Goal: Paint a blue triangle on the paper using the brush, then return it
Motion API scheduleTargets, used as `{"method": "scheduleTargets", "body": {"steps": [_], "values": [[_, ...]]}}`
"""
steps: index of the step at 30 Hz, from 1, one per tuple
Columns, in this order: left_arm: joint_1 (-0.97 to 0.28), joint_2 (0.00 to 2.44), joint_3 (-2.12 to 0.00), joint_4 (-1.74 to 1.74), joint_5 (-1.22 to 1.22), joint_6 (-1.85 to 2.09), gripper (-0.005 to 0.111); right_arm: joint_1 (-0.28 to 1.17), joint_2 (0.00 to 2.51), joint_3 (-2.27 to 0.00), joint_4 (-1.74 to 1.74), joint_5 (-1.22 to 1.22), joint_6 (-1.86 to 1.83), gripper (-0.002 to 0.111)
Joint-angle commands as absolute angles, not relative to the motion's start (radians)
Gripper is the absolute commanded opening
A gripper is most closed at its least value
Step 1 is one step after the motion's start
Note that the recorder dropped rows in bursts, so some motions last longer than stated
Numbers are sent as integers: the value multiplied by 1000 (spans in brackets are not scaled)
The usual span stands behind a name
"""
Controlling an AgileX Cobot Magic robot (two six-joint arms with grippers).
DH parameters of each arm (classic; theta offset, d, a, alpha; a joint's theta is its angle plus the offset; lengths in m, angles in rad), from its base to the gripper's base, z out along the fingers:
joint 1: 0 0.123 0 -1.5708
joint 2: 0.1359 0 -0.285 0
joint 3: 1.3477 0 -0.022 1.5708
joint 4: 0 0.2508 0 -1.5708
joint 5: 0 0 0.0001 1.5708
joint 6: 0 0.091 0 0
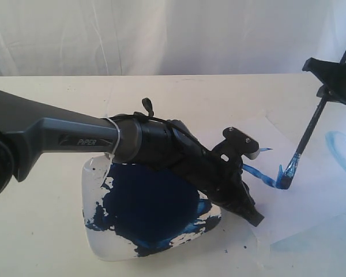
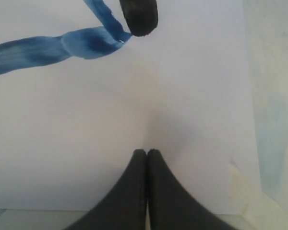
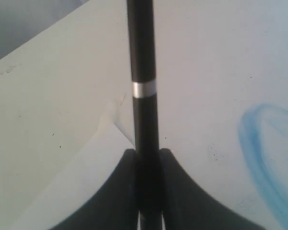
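The white paper (image 1: 311,196) lies right of the plate. On it, two dark blue strokes (image 1: 258,174) meet in a corner; the left wrist view shows the same strokes (image 2: 62,48). No closed triangle outline shows. My right gripper (image 1: 334,81) is high at the right, shut on the black handle of the brush (image 1: 308,130). The brush slants down, and its blue bristles (image 1: 287,175) touch the paper at the stroke's end. Its silver band (image 3: 144,89) shows above my right gripper (image 3: 148,154). My left gripper (image 1: 255,218) is shut and empty, its tips (image 2: 147,152) down on the paper (image 2: 182,96) near its edge.
A white square plate (image 1: 98,236) smeared with dark blue paint sits under my left forearm. A pale blue curved smear (image 1: 340,147) marks the table right of the brush, also visible as a smear (image 3: 259,158) in the right wrist view. A white curtain backs the table.
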State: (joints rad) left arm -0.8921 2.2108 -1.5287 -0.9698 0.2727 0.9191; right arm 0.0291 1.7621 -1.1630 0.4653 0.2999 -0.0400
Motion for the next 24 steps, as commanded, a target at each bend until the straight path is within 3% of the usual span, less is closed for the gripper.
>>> {"method": "scheduleTargets", "body": {"steps": [1, 24], "values": [[-889, 2200, -1526, -971, 281, 917, 0, 21, 1755, -1159, 452, 271, -22, 0], [-889, 2200, -1526, -971, 281, 917, 0, 21, 1825, -1163, 453, 179, -20, 0]]}}
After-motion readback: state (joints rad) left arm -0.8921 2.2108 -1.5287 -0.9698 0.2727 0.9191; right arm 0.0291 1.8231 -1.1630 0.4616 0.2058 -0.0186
